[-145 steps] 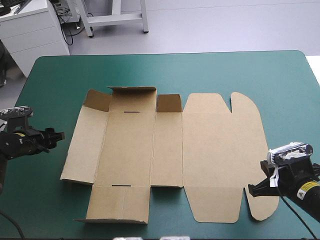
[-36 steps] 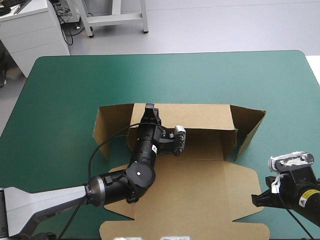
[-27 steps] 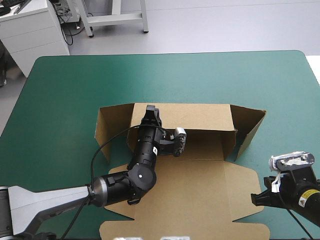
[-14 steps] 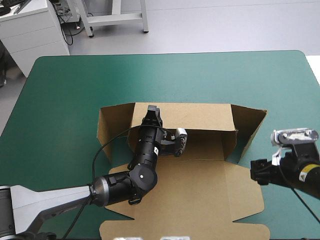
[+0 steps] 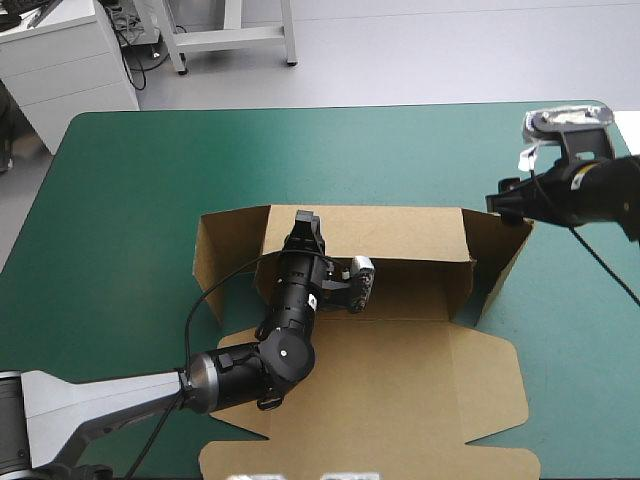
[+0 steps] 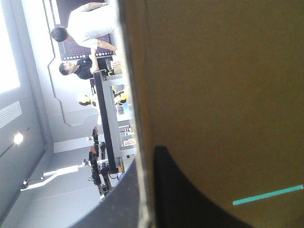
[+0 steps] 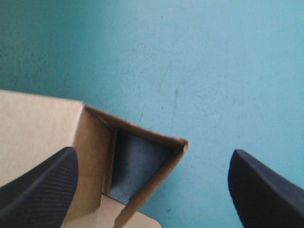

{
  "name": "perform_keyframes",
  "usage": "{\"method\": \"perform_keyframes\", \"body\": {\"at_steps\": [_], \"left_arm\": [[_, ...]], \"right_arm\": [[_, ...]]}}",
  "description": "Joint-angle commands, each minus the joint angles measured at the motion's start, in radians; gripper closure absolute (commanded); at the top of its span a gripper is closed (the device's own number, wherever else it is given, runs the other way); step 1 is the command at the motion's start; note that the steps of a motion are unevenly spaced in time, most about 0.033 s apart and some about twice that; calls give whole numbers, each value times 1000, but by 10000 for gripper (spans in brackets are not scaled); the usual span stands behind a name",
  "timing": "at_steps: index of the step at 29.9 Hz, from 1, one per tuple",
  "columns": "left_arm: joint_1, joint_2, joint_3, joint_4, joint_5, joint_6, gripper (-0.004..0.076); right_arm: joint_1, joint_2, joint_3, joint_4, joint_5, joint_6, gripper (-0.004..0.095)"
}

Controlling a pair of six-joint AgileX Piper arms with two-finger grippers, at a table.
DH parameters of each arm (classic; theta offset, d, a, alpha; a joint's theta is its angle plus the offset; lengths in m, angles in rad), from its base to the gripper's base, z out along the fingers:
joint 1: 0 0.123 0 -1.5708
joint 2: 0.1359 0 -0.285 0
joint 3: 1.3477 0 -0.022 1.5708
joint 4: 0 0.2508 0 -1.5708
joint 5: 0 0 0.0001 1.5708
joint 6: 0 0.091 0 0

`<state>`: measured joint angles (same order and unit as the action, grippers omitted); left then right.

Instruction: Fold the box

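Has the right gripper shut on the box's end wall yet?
No, the right gripper stands open, its fingers wide apart, with the box's raised corner ahead between them.

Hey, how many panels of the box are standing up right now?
3: the long far wall, gripped by the left tool; the left end flap; the right end flap, by the open right tool. The left arm may hide more.

We log the box [image 5: 400, 350] mid-width on the table [image 5: 150, 170]. Its far wall stands, a flap stands at each end, and the lid lies flat on its near side. Left gripper [image 5: 304, 218]: on the far wall, left of centre, wall pinched between its fingers. Right gripper [image 5: 505, 205]: over the box's far right corner, fingers spread.
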<state>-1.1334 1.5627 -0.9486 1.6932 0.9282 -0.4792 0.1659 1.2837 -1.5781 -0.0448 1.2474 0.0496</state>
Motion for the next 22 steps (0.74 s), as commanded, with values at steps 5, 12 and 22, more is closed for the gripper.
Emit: {"method": "perform_keyframes", "body": {"at_steps": [5,12,22], "left_arm": [[-5,-30,-20,85,57,1,756],[-5,-30,-20,85,55,1,756],[-5,-30,-20,85,55,1,756]], "right_arm": [[-233,192,-139,288,0,-137,116],[-261,313,-137,257,0,-180,116],[-280,284,2,230,0,-244,116]]}}
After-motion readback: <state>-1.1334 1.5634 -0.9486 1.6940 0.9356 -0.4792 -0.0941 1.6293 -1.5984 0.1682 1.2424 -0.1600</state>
